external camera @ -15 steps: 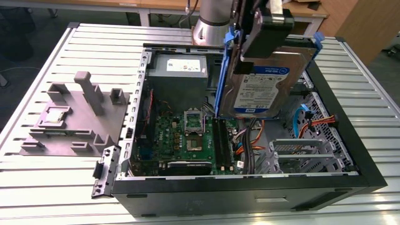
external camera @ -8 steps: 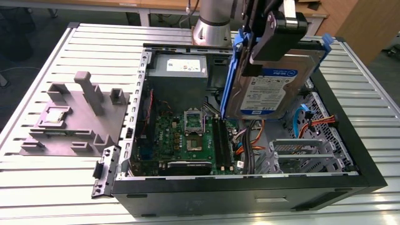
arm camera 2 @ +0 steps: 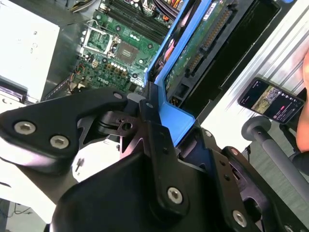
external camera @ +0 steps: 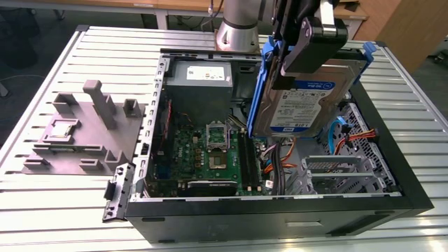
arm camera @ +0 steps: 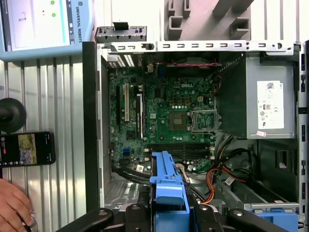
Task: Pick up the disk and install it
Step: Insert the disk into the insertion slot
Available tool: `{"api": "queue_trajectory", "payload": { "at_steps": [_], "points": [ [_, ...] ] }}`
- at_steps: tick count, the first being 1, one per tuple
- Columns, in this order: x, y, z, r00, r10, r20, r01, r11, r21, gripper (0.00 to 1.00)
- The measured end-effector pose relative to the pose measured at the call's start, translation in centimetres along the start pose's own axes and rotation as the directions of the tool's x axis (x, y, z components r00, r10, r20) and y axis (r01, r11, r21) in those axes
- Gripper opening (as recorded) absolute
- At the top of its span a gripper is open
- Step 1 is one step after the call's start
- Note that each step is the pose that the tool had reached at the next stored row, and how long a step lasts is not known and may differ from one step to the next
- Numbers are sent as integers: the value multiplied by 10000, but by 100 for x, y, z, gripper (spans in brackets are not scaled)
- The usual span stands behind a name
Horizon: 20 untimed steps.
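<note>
Exterior view: the gripper (external camera: 290,73) grips the disk (external camera: 302,107) by its blue bracket (external camera: 265,73). The disk hangs tilted below the jaws, above the open computer case (external camera: 280,207).

Second wrist view: the jaws clamp the bracket's edge, and the disk extends ahead of them, over the motherboard (arm camera 2: 118,53).

First wrist view: the bracket's end sits between the jaws. A phone (arm camera: 26,149) lies outside the case, well apart.

An open computer case (external camera: 280,215), motherboard (external camera: 210,157) exposed, sits beside a grey fixture (external camera: 84,131).
</note>
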<state>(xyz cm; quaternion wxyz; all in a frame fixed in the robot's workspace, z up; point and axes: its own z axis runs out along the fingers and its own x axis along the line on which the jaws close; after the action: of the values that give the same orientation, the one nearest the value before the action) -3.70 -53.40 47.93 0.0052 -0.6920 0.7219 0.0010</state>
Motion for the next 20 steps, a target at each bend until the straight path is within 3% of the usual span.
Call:
{"api": "queue_trajectory", "payload": {
  "at_steps": [11, 20],
  "points": [
    [5, -4, 1, 10000, -1, 1, 1, 10000, 0, 37],
    [9, -111, 7, 10000, 0, -1, 0, 10000, -1, 37]
  ]
}}
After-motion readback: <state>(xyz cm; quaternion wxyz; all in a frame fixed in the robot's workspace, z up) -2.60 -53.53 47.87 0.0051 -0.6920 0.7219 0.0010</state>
